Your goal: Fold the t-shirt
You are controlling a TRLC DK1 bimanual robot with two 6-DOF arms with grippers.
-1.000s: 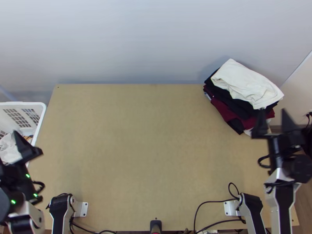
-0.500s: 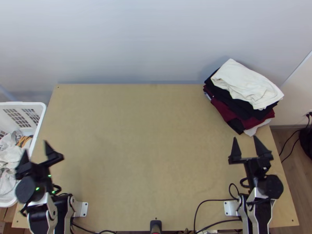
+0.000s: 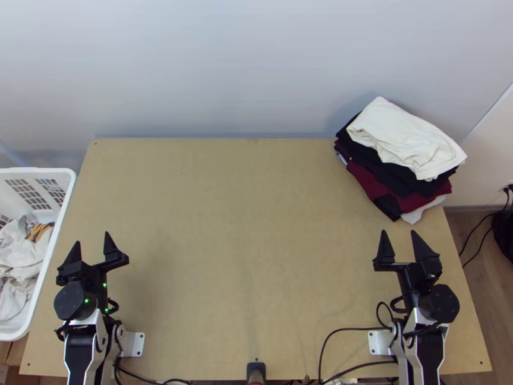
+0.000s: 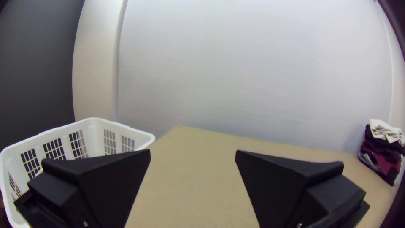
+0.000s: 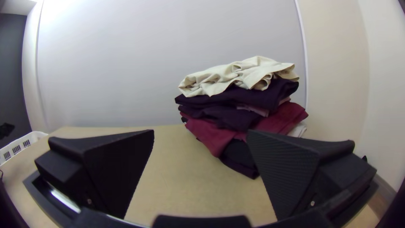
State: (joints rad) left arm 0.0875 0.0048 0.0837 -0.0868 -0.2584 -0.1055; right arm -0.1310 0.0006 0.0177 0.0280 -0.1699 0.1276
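Cream cloth [image 3: 404, 135] tops the stack [image 3: 373, 181] beyond the right pincer [image 3: 399, 232], fingers apart; a basket [image 3: 38, 171] flanks the left pincer [image 3: 92, 238], likewise gaping

A: Lighting?
B: Top view bright, mostly even. Soft shadow on the wall [image 3: 256, 64] beside the clothes pile [image 3: 407, 138], darker strip along the table's [image 3: 243, 224] far edge.
A: Glare?
B: Right wrist view, wall near-white by the ceiling [image 5: 19, 6].
A: Distortion?
B: Both wrist views: straight edges bow, corners dark.
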